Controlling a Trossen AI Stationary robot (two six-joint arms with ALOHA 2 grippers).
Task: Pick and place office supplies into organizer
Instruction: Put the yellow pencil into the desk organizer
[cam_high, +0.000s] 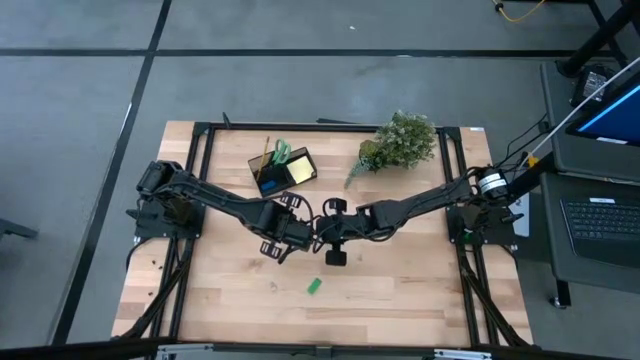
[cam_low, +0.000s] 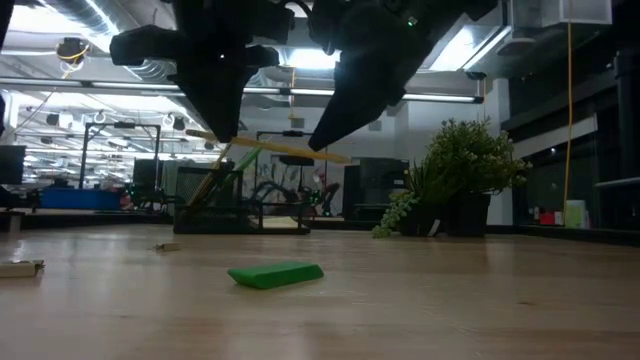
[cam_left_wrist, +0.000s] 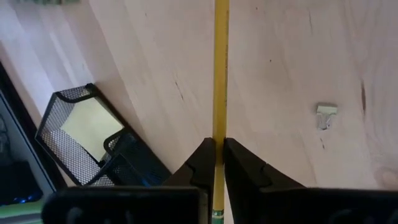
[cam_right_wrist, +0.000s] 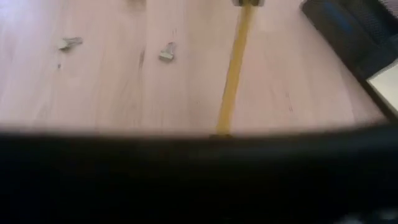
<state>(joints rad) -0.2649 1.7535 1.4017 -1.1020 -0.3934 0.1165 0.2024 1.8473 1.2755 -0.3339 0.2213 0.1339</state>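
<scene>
A yellow pencil (cam_low: 275, 150) hangs almost level above the middle of the table. My left gripper (cam_left_wrist: 219, 158) is shut on it near one end. My right gripper (cam_low: 322, 140) is at the pencil's other part; a dark blur in its wrist view hides where they meet, and the pencil (cam_right_wrist: 235, 68) shows beyond it. A green block (cam_high: 314, 287) lies flat on the table in front of both grippers. The black mesh organizer (cam_high: 283, 168) stands at the far side and holds green-handled scissors (cam_high: 282, 152), a yellow sticky pad (cam_high: 301, 171) and a blue block (cam_high: 268, 184). My left gripper pinches the pencil's shaft (cam_left_wrist: 219, 134) between its two fingers, close to one end, with a short stub showing behind the fingers. The fingers come from above and lie across the pencil. The pencil is clear of the table, almost level.
A leafy plant (cam_high: 400, 142) stands at the far right of the table. Small binder clips (cam_left_wrist: 326, 115) lie on the wood under the grippers. There is bare wood around the green block (cam_low: 276, 274), toward the near edge.
</scene>
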